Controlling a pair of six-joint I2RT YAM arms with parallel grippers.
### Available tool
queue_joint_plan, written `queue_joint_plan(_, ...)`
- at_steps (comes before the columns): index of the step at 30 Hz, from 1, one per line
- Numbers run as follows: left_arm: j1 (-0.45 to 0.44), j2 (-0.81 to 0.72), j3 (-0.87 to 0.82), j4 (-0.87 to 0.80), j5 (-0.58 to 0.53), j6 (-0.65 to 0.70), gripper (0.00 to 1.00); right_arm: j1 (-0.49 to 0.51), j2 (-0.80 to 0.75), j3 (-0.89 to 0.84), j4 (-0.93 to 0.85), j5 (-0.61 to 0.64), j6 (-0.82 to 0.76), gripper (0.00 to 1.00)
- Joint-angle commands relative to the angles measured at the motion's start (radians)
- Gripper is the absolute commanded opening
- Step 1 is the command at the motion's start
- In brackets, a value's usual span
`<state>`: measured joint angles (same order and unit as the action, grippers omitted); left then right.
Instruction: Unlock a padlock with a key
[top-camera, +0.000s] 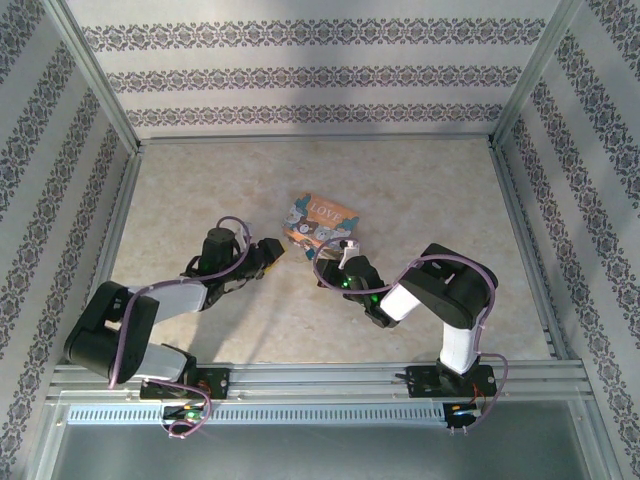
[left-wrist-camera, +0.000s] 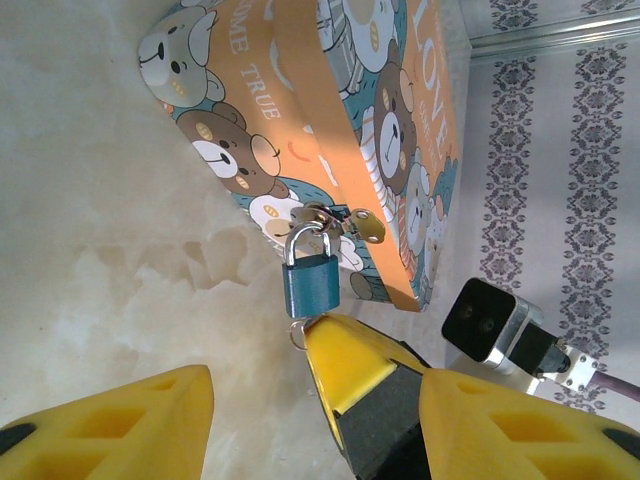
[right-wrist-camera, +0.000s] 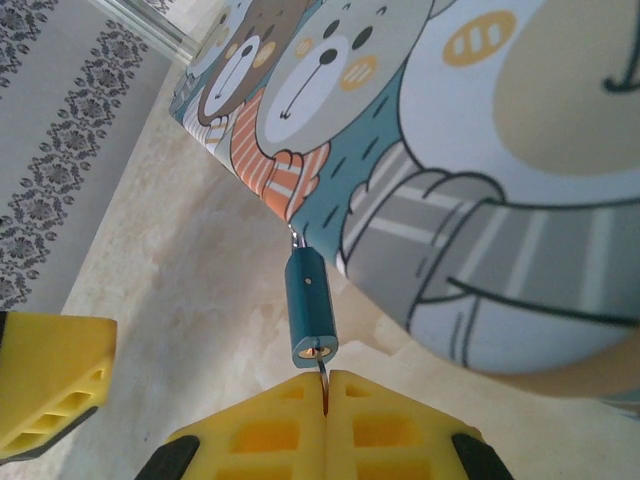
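Padlock hangs off box, mid-bench, keyhole facing me. My right tool pinched together on key, blade already in keyhole. My left tool spread apart nearby, moving. Step: insertion done. Next: close left tool at padlock, let go with right.

Overhead view looks down; both wrist views closely share the padlock.

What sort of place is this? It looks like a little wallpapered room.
Most likely a robot test booth, not a real room: a left arm and a right arm bolted to a metal rail, at the edge of a marble-look tabletop boxed in by wallpaper-patterned panels.
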<state>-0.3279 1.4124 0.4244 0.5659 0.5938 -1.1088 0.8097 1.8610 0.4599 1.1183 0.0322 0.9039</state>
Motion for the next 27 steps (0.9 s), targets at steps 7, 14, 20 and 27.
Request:
queue_joint_plan(7,-0.043,0.133,0.016,0.228,0.025,-0.102,0.53,0.014,-0.028,0.034,-0.015,-0.02,0.034,0.0)
queue_joint_plan(14,-0.066,0.207,0.043,0.277,0.012,-0.114,0.51,0.013,-0.034,0.038,-0.031,-0.025,0.035,0.0)
queue_joint_plan(20,-0.088,0.248,0.059,0.283,-0.01,-0.115,0.5,0.011,-0.035,0.043,-0.038,-0.031,0.034,0.0)
queue_joint_plan(27,-0.103,0.316,0.083,0.334,-0.008,-0.138,0.46,0.011,-0.039,0.054,-0.058,-0.04,0.028,0.0)
